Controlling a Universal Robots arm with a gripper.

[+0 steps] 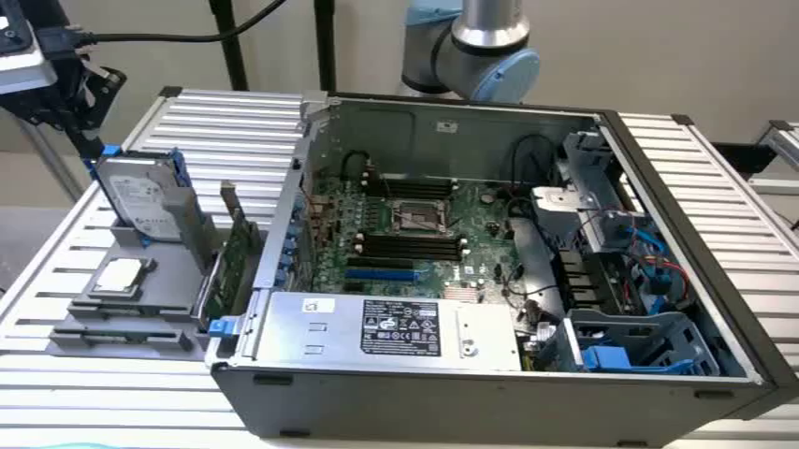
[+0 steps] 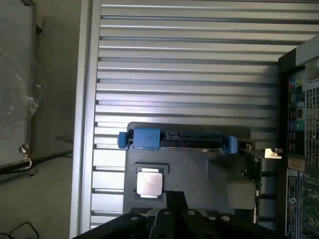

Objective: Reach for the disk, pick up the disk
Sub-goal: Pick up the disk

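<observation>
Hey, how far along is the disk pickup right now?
Nothing finished: the disk stands upright in its grey holder, ungripped. In hand: the reach, with the gripper shut, close by the disk's top edge. Left: grasping and lifting it.

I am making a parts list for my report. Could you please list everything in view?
disk: one, silver with blue rails, upright in the holder
chip: one, silver, flat on the holder
card: one, green, upright between disk and case
holder: one, grey, exterior view's left of the table
case: one, dark grey, open, mid-table
board: one, green, inside the case
table: one, silver slats, under everything
arm: one, grey and blue, behind the case
hand: one, black, shut, near the disk's top
</observation>
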